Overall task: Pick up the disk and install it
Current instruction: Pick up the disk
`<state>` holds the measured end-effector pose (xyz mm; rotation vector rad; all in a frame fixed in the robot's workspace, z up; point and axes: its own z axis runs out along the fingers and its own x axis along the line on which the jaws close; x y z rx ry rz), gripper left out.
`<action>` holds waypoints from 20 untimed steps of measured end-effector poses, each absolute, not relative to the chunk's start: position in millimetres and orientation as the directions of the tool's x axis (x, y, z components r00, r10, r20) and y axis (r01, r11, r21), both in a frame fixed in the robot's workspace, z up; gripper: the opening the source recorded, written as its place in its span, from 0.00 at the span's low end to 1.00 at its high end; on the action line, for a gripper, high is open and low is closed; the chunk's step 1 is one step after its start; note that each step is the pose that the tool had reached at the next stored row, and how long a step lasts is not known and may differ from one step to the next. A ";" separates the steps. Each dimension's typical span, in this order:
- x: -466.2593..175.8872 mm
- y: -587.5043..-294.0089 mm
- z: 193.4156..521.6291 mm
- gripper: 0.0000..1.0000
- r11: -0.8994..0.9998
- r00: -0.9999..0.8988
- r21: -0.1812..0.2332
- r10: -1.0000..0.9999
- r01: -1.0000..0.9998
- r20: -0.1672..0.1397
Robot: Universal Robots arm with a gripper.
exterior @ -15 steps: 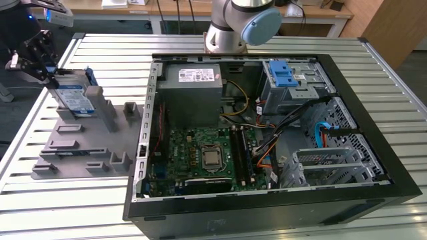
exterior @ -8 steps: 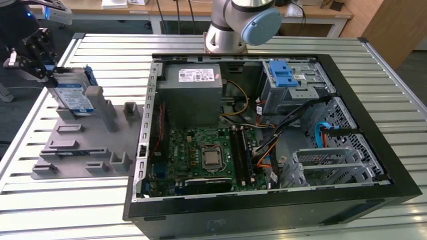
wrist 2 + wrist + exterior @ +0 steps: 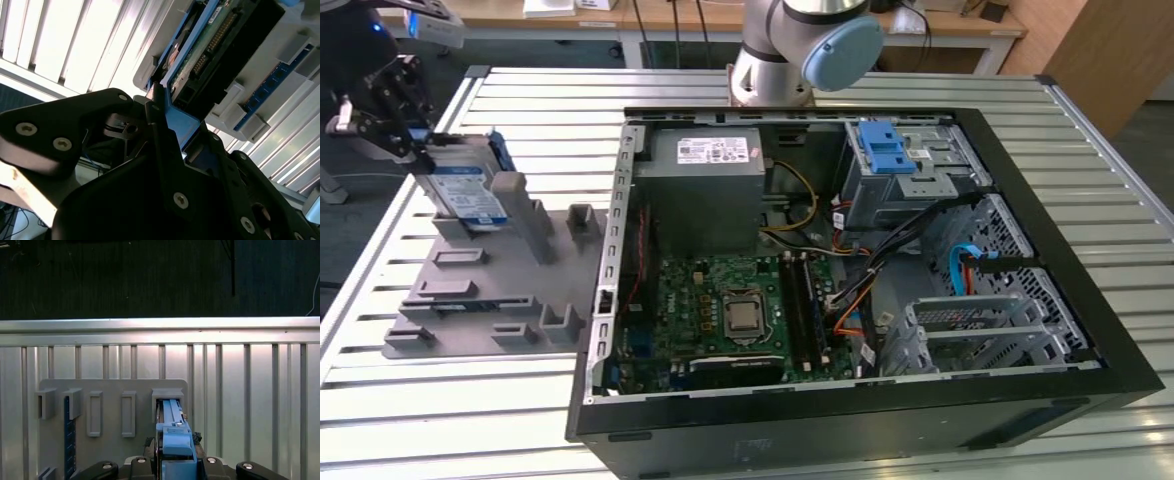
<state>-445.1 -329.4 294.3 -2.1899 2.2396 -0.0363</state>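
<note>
The disk (image 3: 464,190), a silver drive with a white-and-blue label and a blue frame, stands on edge in a slot of the grey holder block (image 3: 480,290) at the exterior view's left. My gripper (image 3: 416,150) reaches it from the left and is shut on its upper edge. In the second wrist view a black finger (image 3: 159,125) presses against the blue frame, and the disk's (image 3: 210,45) green circuit-board side shows beyond it. In the first wrist view the blue frame (image 3: 172,430) sits clamped in my gripper (image 3: 175,442), with its far end in the holder slot (image 3: 167,396).
An open computer case (image 3: 1067,330) lies on the slatted metal table (image 3: 1107,190), right of the holder. It holds a grey power supply (image 3: 707,185), a motherboard (image 3: 734,310), and a drive cage with a blue latch (image 3: 887,150). The arm's base (image 3: 801,50) stands behind the case.
</note>
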 end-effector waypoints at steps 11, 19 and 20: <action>-445.1 -329.4 300.7 0.36 0.022 -0.023 -0.024 -1.000 -0.999 0.009; -445.1 -329.4 301.3 0.36 0.022 -0.023 -0.023 -1.000 -0.999 0.010; -445.1 -329.4 301.5 0.36 0.022 -0.023 -0.023 -1.000 -0.999 0.010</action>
